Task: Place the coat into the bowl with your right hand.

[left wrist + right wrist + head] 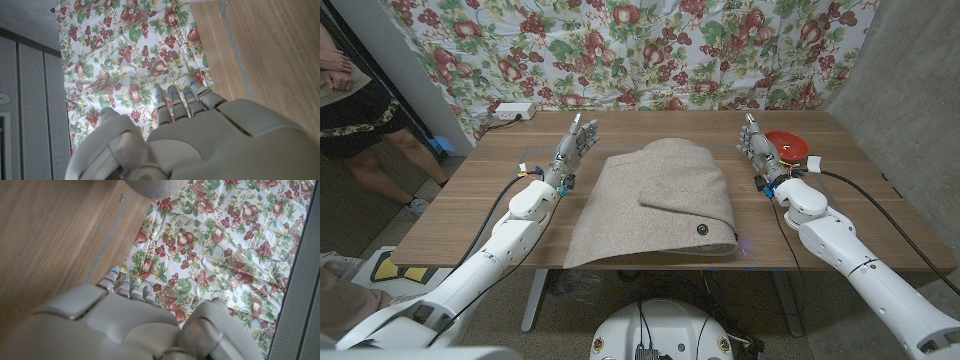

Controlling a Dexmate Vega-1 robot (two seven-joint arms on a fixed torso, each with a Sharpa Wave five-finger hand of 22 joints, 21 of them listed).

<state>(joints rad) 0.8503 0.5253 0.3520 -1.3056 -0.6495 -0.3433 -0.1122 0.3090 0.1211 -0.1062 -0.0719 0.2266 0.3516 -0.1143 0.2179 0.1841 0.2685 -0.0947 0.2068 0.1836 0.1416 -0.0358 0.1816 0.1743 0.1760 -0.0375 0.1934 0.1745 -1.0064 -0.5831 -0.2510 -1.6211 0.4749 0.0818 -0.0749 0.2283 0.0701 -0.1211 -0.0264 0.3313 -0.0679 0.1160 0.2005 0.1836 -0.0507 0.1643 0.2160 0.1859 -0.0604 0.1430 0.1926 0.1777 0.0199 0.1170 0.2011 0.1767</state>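
We are looking at a folded beige coat lying in the middle of the wooden counter, its near edge reaching the counter's near rim. We are judging it soft, limp and fairly bulky: woolly cloth that should bunch and drape when lifted, not slip, and not break. The red bowl is sitting at the far right, just beyond the right robot hand, and looks far smaller than the coat, so we expect it to spill over. The folded upper layer near the dark button on the right side seems the best place to gather a thick handful. Both robot hands are holding nothing, fingers apart and extended; the left robot hand is waiting left of the coat. A fruit-printed cloth is hanging behind, and a person is standing far left.
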